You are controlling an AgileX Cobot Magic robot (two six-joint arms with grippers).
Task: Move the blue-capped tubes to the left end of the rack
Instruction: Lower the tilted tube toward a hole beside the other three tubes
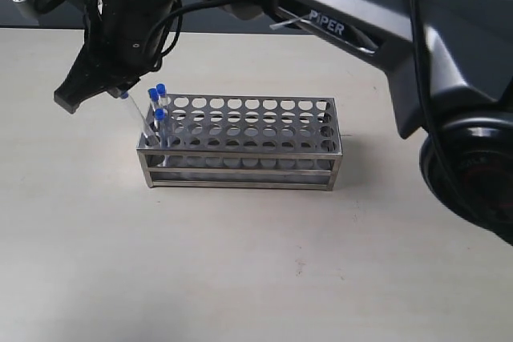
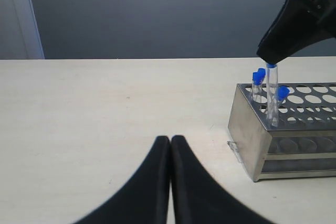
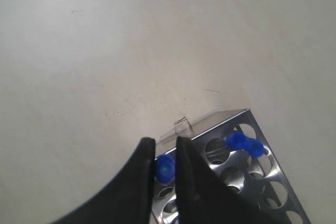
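Rack: shiny steel test-tube rack [image 1: 240, 162] standing on the pale bench [image 1: 240, 278], near the middle of the exterior view with one long side toward that camera. Its top plate is punched with rows of round holes, and the sides are open over lower tiers.

Seated tubes: three blue-capped tubes [image 1: 159, 116] stand upright in holes at the left end of the rack, close together, with their caps above the top plate.

Held tube: the held tube [image 2: 272, 98] is thin and clear, and its blue cap sits between the right jaws. In the exterior view it is tilted, with the cap leaning out past the rack's left end and the lower part running down into a hole at that end. From the left wrist view it looks nearly upright, and its cap is higher than its neighbours'.

Right arm: the dark arm [image 1: 345, 30], marked PIPER, reaches from the right of the exterior view over the rack to its left end.

Right jaws: the right gripper [image 3: 165, 145] has its jaws a narrow gap apart, clamped on the cap of the held tube.

Left jaws: the left gripper [image 2: 170, 140] has its jaws pressed together tip to tip with nothing between them. It is well above bare bench, and the rack's end lies ahead, apart from it.

Unclear: a small clear piece [image 2: 234, 149] lies by the foot of the rack's end. I cannot tell what it is.
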